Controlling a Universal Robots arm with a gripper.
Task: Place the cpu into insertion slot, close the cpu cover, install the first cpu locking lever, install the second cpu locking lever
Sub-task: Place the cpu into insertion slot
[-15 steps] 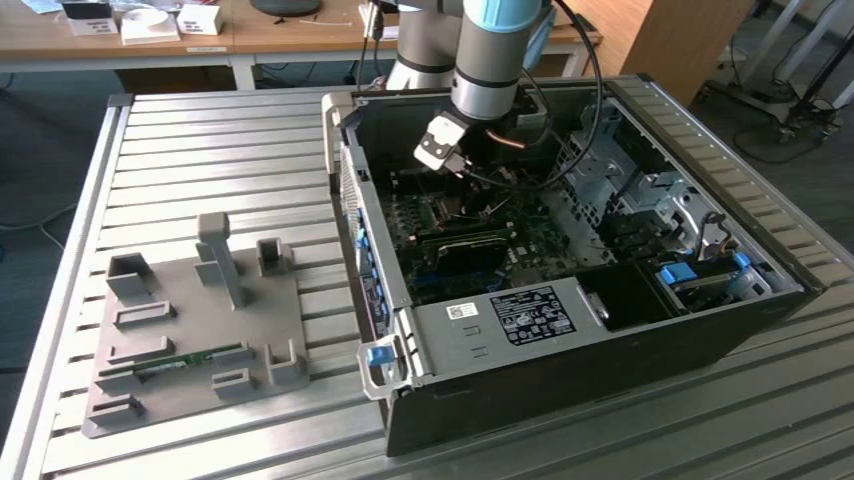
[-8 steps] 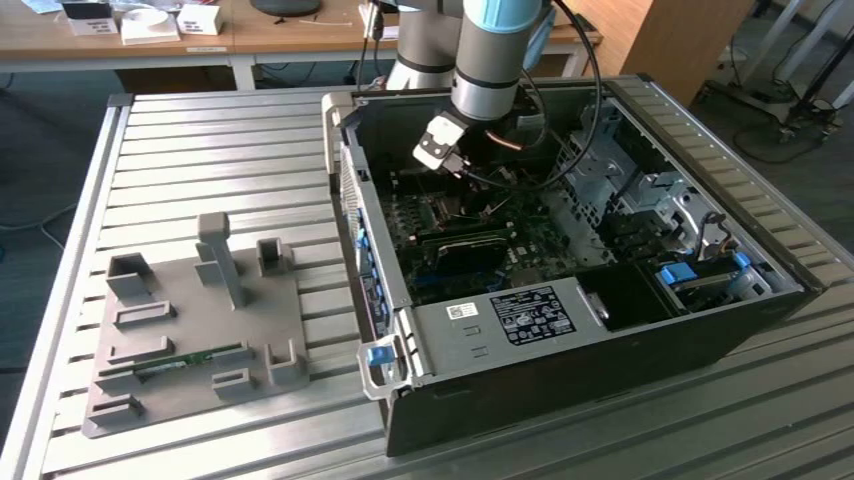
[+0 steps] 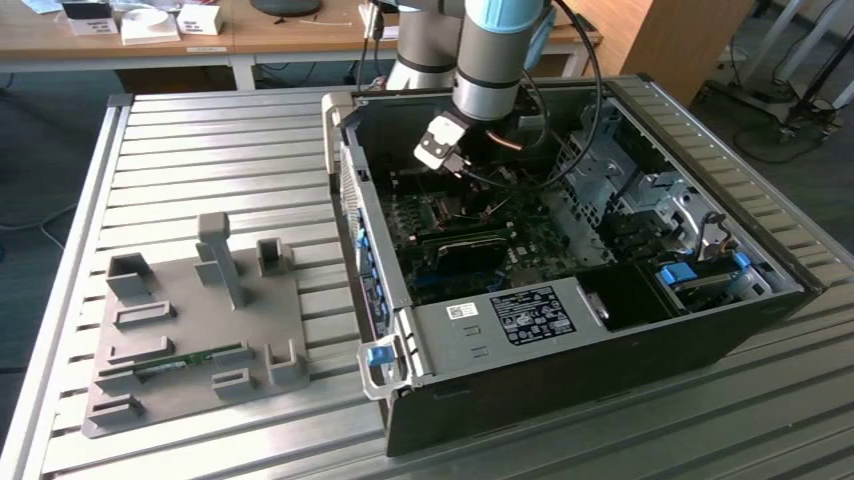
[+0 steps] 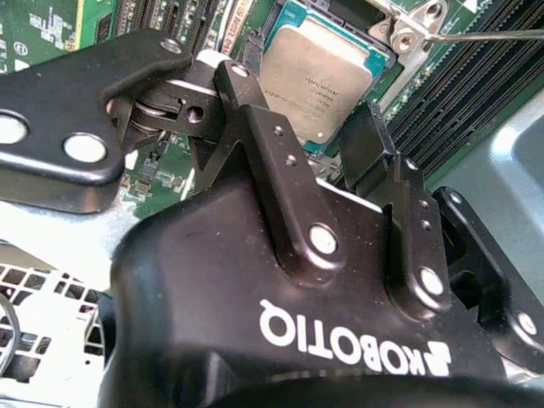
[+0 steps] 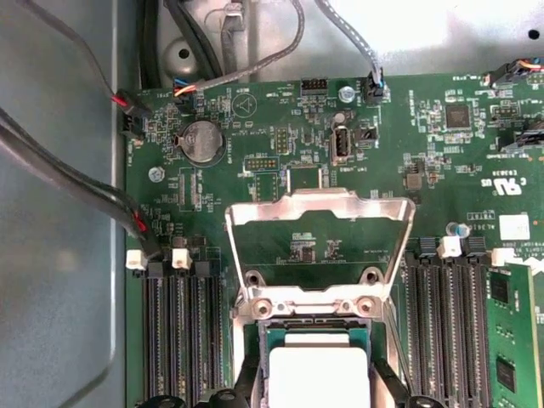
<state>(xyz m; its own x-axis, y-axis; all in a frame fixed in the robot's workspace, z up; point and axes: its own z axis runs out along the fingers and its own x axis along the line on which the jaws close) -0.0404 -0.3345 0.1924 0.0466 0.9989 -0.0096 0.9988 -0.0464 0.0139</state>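
The cpu (image 4: 316, 75), a silver-topped square chip, lies flat in the insertion slot (image 5: 263, 357) on the green motherboard (image 5: 476, 161); it also shows in the first wrist view as the cpu (image 5: 319, 378). My gripper (image 4: 308, 92) straddles it, open, with one black finger (image 4: 245, 72) on each side and a small gap to the chip. The cpu cover (image 5: 319, 208), a metal frame with a big window, stands raised on its hinge behind the slot. A thin metal locking lever (image 4: 489, 36) juts out beside the hinge. In the exterior view my gripper (image 3: 461, 175) reaches down into the black computer case (image 3: 601, 345).
Long black memory slots (image 5: 183, 336) flank the socket on both sides, and a card (image 5: 510, 340) stands upright near one bank. Cables (image 5: 68, 183) run along the case wall. Outside the case, a grey fixture plate (image 3: 200, 320) lies on the slatted metal table (image 3: 240, 150).
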